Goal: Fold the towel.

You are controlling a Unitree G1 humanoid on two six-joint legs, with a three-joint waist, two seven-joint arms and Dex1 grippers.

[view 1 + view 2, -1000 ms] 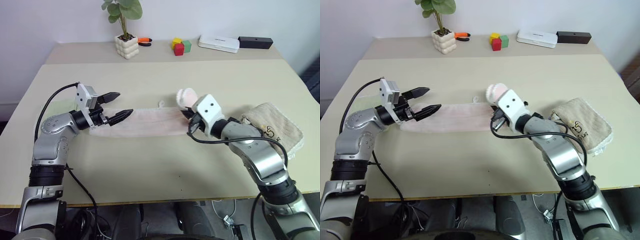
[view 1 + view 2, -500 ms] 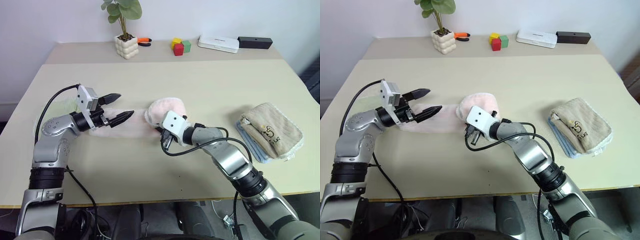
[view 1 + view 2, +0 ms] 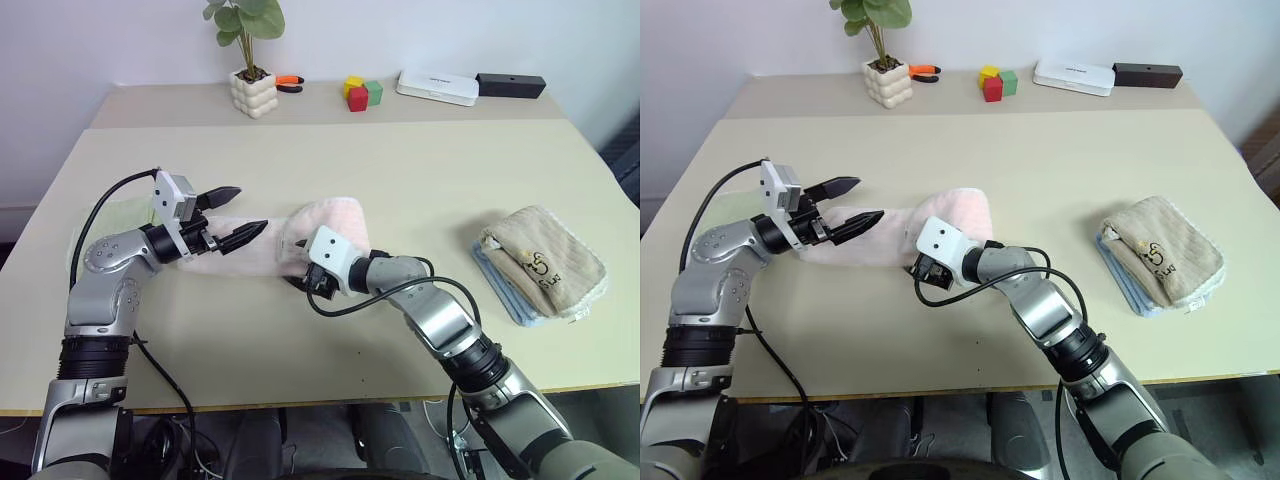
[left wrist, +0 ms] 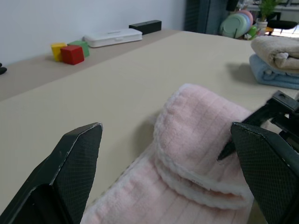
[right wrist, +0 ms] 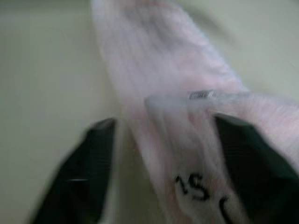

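The pale pink towel [image 3: 335, 218] lies in a long strip across the table, its right end doubled back over the rest in a soft roll [image 4: 201, 135]. My right gripper [image 5: 163, 126] sits low at the near edge of that fold [image 3: 300, 272], open, its two black fingers [image 5: 93, 163] spread wide with the towel's edge and a small printed label between them. My left gripper [image 3: 251, 207] hovers well above the towel's left part, pointing toward the fold, open and empty.
A tan towel [image 3: 545, 258] rests on a blue folded one at the right. A light green towel [image 3: 122, 212] peeks out under my left arm. Along the back stand a potted plant [image 3: 252, 92], an orange tool [image 3: 290, 82], coloured blocks [image 3: 362, 92], a white box [image 3: 437, 87] and a black box [image 3: 510, 84].
My right gripper carried the towel's right end leftward and down onto the rest, then opened. The left arm stayed still.
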